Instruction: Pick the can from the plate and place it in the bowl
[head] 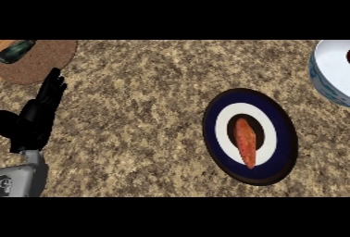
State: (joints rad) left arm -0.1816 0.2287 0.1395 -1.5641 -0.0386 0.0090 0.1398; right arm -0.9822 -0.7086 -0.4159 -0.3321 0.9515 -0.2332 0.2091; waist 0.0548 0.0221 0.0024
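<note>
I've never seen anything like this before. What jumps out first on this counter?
Most striking is the dark blue and white ringed plate right of centre, with an orange-red object lying in its middle. At the left edge the robot's black left hand rests open, fingers up. A white bowl is cut off at the upper right, and a brown round mat sits upper left.

A plate (226,152) lies on the table (137,92) right of centre, with an elongated object (246,141) lying in its middle, its length running near to far. A bowl (328,76) sits at the far right edge, and a round mat (41,60) lies at the far left corner with a bottle-like object (15,51) on it. The left robot hand (37,118) stands at the left edge, just near of the mat.
</note>
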